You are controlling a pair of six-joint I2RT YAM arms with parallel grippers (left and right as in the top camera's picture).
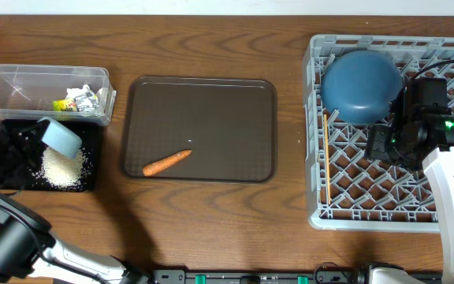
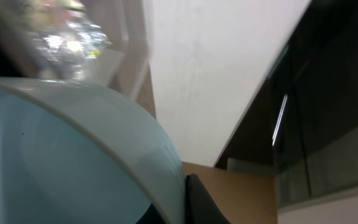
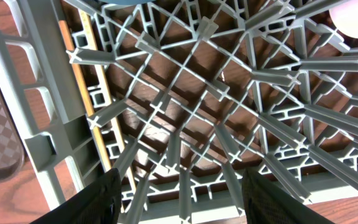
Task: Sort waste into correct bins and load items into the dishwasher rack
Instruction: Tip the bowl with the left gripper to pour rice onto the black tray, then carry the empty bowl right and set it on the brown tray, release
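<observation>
The left jaws were clenched on the rim of the small light blue bowl (image 1: 61, 136), tipped over the black tray (image 1: 91, 151), where white rice (image 1: 61, 167) lay heaped. Such a thin rim grip could slip, dropping the bowl or scattering grains onto the table (image 1: 211, 213). The right jaws hung released and empty over the dishwasher rack (image 1: 314, 118), near the dark blue bowl (image 1: 361, 85).
</observation>
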